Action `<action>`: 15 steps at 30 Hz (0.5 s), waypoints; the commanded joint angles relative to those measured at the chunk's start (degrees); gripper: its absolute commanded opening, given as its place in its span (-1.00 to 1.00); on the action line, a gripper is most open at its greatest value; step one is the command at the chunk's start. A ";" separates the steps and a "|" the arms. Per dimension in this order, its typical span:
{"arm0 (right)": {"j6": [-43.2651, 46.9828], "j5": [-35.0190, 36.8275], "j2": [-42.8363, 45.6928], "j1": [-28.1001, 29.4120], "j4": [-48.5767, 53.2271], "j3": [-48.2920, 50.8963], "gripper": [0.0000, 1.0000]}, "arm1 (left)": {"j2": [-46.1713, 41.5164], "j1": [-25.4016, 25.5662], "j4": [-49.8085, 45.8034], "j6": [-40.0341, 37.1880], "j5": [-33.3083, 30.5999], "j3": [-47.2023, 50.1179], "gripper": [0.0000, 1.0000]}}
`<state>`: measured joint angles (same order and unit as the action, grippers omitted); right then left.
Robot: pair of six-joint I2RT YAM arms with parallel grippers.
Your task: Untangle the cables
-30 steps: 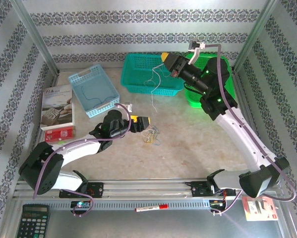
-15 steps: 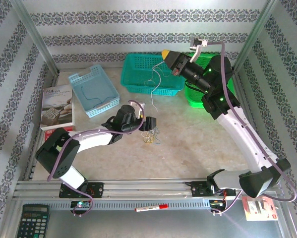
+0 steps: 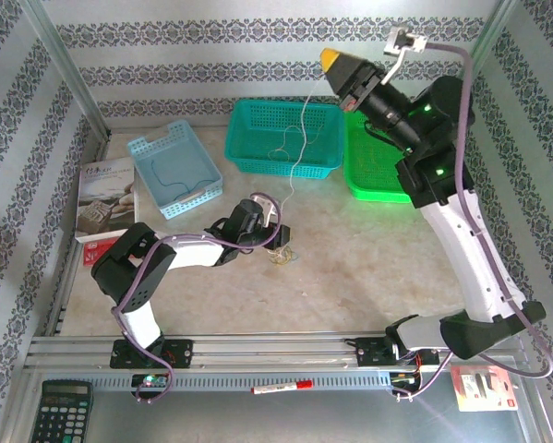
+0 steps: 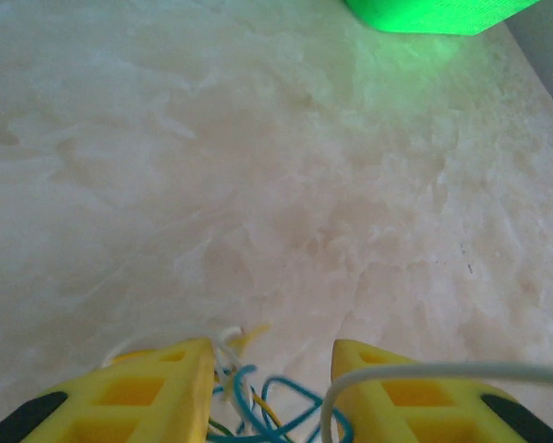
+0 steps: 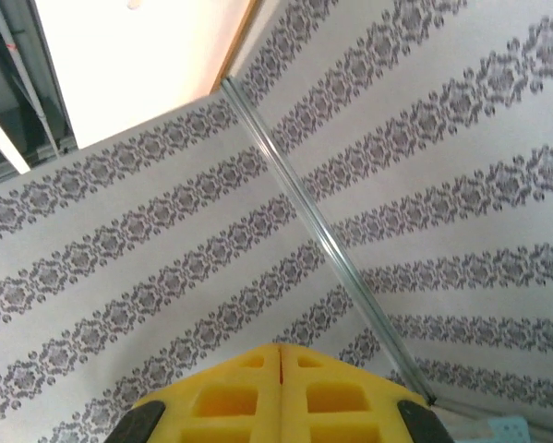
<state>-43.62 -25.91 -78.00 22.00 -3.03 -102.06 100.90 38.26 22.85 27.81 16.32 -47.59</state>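
The cables [image 3: 281, 256] lie as a small clump of blue, white and yellow-tan wires on the table's middle. My left gripper [image 3: 278, 238] is down over them. In the left wrist view the clump [image 4: 258, 406] sits loosely between the parted yellow fingers of the left gripper [image 4: 271, 355], which is open. One white cable [image 4: 442, 371] crosses the right finger. My right gripper [image 3: 330, 57] is raised high at the back, shut, and a thin white cable [image 3: 297, 152] hangs from it down toward the clump. The right gripper [image 5: 280, 349] shows its jaws pressed together, the wire hidden there.
A teal basket [image 3: 258, 152] and a green tray [image 3: 373, 180] stand at the back, and a light blue basket [image 3: 200, 189] sits back left. A book [image 3: 107, 198] lies at the left. A calculator [image 3: 61, 411], a red marker [image 3: 281, 386] and a packet [image 3: 484, 388] lie along the near edge.
The right gripper rose up and to the right, drawing the white cable upward. The left gripper slid right onto the clump and its jaws narrowed.
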 commanded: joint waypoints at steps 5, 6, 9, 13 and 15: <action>-0.69 -0.63 -3.43 -3.04 -0.31 -10.56 -1.00 | 0.96 0.81 2.93 1.03 0.81 2.71 -0.19; -0.77 -0.47 -4.05 -3.36 -0.20 -11.91 -1.00 | 0.86 0.85 2.98 1.11 0.82 2.85 -0.17; -1.35 -0.44 -5.85 -4.20 -0.16 -16.04 -1.00 | 0.78 0.85 3.01 1.18 0.83 3.50 -0.14; -1.60 -0.54 -7.96 -4.48 0.33 -20.87 -1.00 | 0.61 0.85 3.30 1.28 0.96 4.23 -0.14; -1.50 -0.71 -8.76 -4.46 0.89 -22.63 -1.00 | 0.50 0.85 3.68 1.56 1.08 4.69 -0.14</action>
<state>-44.62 -26.04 -86.00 18.09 -1.67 -121.58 101.36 38.28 24.67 28.73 16.51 -44.03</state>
